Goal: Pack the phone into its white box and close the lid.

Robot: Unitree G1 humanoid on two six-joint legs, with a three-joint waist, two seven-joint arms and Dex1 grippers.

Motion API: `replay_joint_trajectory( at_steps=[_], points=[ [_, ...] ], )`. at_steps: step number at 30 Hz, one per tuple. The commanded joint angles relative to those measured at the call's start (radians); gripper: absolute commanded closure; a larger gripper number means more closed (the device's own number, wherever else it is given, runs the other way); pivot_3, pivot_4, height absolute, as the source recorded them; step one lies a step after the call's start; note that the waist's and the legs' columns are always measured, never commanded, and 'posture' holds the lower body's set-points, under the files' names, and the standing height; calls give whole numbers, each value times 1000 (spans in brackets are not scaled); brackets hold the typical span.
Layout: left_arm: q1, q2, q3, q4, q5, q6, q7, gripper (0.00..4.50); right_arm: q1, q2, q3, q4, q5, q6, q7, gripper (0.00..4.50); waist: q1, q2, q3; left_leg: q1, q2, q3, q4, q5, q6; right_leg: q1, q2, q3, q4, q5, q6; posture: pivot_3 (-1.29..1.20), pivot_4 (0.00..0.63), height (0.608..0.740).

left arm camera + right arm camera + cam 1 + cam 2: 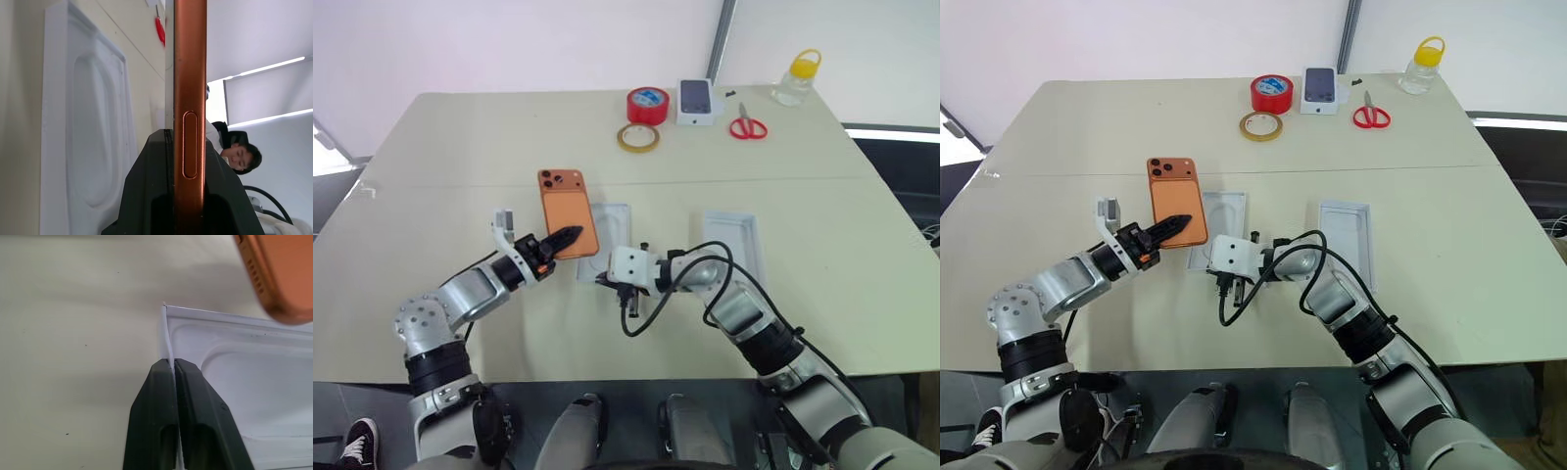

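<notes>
My left pincer (pixel 570 236) grips the orange phone (pixel 567 213) by its edge — my right pincer (pixel 172 364) pinches the white box (pixel 234 382) wall on the surface (pixel 460 147).

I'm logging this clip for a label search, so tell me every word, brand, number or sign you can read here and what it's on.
No text can be read in these pictures.
small white box: a printed picture of a dark phone, any lettering too small to read.
phone: plain orange back, no logo legible.
red tape roll: blue-and-white printed label, any lettering too small to read.
jar with the yellow lid: no label legible.
</notes>
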Motion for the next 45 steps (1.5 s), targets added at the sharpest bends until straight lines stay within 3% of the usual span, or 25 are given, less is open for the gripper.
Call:
replay_joint_trajectory(
  at_steps=[1, 6, 10, 14, 15, 16, 22, 35, 45],
  points=[
    [-18, 24, -33, -23, -2, -24, -55, 4500, 12, -18, -19, -75, 57, -8, 52, 2505, 1, 0, 0, 0, 0, 0, 0, 0, 0, 0, 0, 0, 0, 0, 0, 0, 150, 740],
    [-51, 60, -89, 33, 47, -33, -123, 4500, 10, -60, -54, -125, 125, -10, 104, 13, -2, 0, 0, 0, 0, 0, 0, 0, 0, 0, 0, 0, 0, 0, 0, 0, 150, 740],
    [-80, 73, -141, 85, 100, -40, -193, 4500, -16, -95, -161, -141, 239, 41, 137, 13, 1, -1, 1, 0, 0, 0, 0, 0, 0, 0, 0, 0, 0, 0, 0, 0, 150, 740],
    [-86, 64, -155, 113, 124, -47, -223, 4500, -31, -143, -191, -96, 226, 24, 130, 13, 0, -1, 1, 0, 0, 0, 0, 0, 1, 0, 0, 0, 0, 0, 0, 0, 150, 740],
    [-86, 59, -154, 119, 129, -50, -222, 3508, -29, -155, -194, -86, 218, 12, 128, 0, 0, -1, 1, 0, 0, 0, 0, -1, 1, 0, 0, 0, 0, 0, 0, 0, 150, 740],
    [-82, 58, -160, 120, 138, -52, -223, 3250, -28, -165, -203, -73, 215, 7, 125, 0, 1, -1, 1, 0, 0, 0, 0, -1, 1, 0, 0, 0, 0, 0, 0, 0, 150, 740],
    [-74, 83, -175, 96, 149, -18, -242, 444, -26, -180, -206, -46, 207, -21, 102, 0, -2, -1, 1, 0, 0, 0, 0, 0, 1, 0, 0, 0, 0, 0, 0, 0, 150, 740],
    [-30, 164, -172, -62, 160, 31, -249, 444, -57, -139, -189, 24, 188, -72, 74, 0, -1, -1, 1, 0, 0, 0, 0, 0, 1, 0, 0, 0, 0, 0, 0, 0, 150, 740],
    [4, 217, -88, -144, 107, 35, -190, 444, -67, -123, -200, 56, 180, -91, 53, 0, -1, -1, 1, 0, 0, 0, 0, 0, 1, 0, 0, 0, 0, 0, 0, 0, 150, 740]
  ],
)
